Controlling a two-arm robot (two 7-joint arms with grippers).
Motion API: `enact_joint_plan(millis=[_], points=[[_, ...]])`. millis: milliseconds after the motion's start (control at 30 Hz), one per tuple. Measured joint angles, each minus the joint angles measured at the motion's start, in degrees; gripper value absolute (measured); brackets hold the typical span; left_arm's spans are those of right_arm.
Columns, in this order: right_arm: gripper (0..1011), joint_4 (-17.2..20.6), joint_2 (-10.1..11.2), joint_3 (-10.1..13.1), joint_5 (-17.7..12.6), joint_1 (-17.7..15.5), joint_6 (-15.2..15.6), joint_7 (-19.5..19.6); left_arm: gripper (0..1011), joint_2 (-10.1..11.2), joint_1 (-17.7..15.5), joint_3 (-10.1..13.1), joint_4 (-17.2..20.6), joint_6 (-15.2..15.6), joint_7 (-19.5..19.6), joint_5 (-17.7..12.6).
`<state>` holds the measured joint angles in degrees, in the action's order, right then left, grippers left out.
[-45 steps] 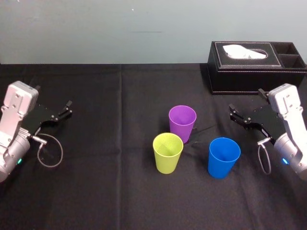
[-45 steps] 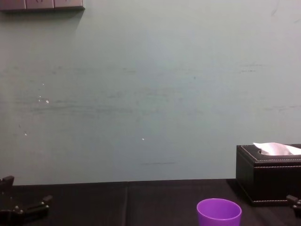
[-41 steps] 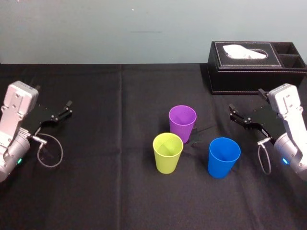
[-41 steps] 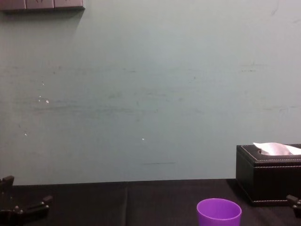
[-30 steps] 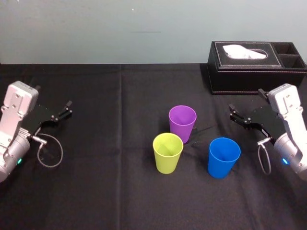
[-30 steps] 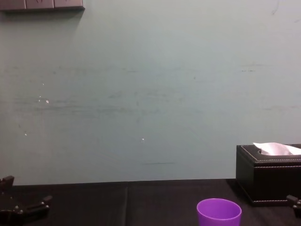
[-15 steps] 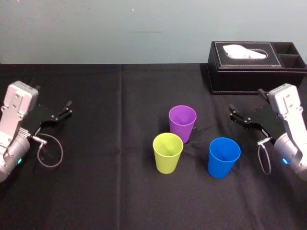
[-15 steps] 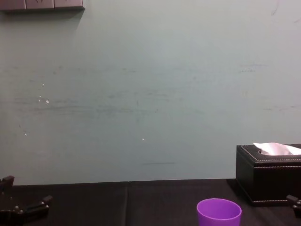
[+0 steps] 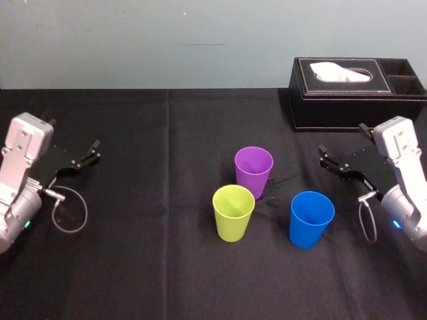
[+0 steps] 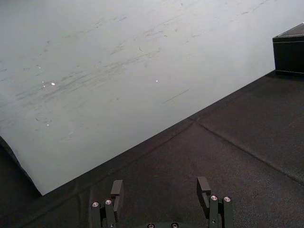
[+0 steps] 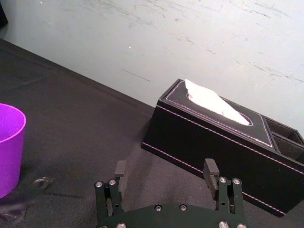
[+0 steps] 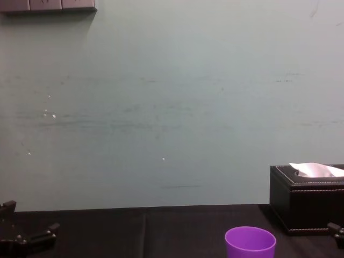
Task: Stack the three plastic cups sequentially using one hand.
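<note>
Far left: left gripper, low over black table, jaws spread wide, holding nothing. Centre: green cup, upright, mouth up. Just behind and to its right: purple cup, upright. Farther right, level with green and apart from both: blue cup, upright. Back right: tissue box. Far right: right gripper, jaws spread wide, empty, near blue.
</note>
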<state>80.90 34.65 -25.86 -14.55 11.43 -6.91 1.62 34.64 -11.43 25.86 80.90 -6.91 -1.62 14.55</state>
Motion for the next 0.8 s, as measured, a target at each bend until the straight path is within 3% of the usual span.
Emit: enact_joint_plan(millis=[233,400,600,800], points=[[1003,0.0,-0.01,0.06,-0.01,-0.02,-0.04,-0.07,1011,0.0,0.0,0.0,0.0,0.0,0.0,0.0],[1003,1.1,0.3,1.81,-0.95,-1.6,-1.54,-0.85,1011,0.0,0.0,0.0,0.0,0.0,0.0,0.0],[1003,5.04,1.94,4.6,-2.59,-5.41,-1.87,-1.39,1011,0.0,0.0,0.0,0.0,0.0,0.0,0.0],[1003,10.78,4.96,7.87,-5.28,-11.77,-1.54,-2.77,1011,0.0,0.0,0.0,0.0,0.0,0.0,0.0]])
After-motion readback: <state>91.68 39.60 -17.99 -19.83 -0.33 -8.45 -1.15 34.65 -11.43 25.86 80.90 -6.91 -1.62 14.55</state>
